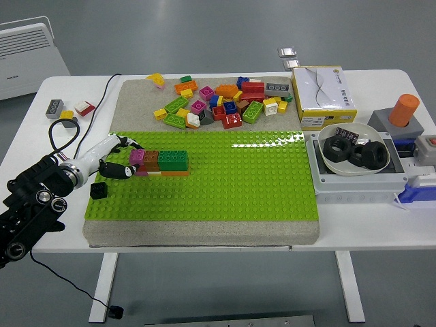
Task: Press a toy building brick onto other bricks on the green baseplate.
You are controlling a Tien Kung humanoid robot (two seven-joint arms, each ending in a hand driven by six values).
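At the lower left of the frame the robot's black left arm reaches in over the white tabletop (381, 238), and its left hand (112, 163) sits at the left edge of the green baseplate (225, 191), white-shelled, with dark fingers (122, 170) stretched toward the right and a small black cube (99, 190) lying just below it on the plate. The fingertips reach the left end of the brick stack (161, 163) in the upper left part of the plate, touching or nearly touching the magenta brick (137, 157) there; whether the hand clasps that brick or merely presses against it cannot be told from this view. To the right of the magenta piece in the same row stand a brown brick (151, 159) and a green brick (174, 159), all seated on a thin orange and pink layer beneath. The rest of the plate is bare studs. At the right of the frame a grey box carries a white bowl (354, 160) of black nuts, with an orange cylinder (405, 110) on a grey block farther back. Beyond the plate, in the upper middle, a loose pile of bricks (221, 102) in many colours lies on a grey mat, a yellow-and-white box (323, 95) beside it to the right, and a few small blocks (68, 109) near the tabletop's upper left corner.
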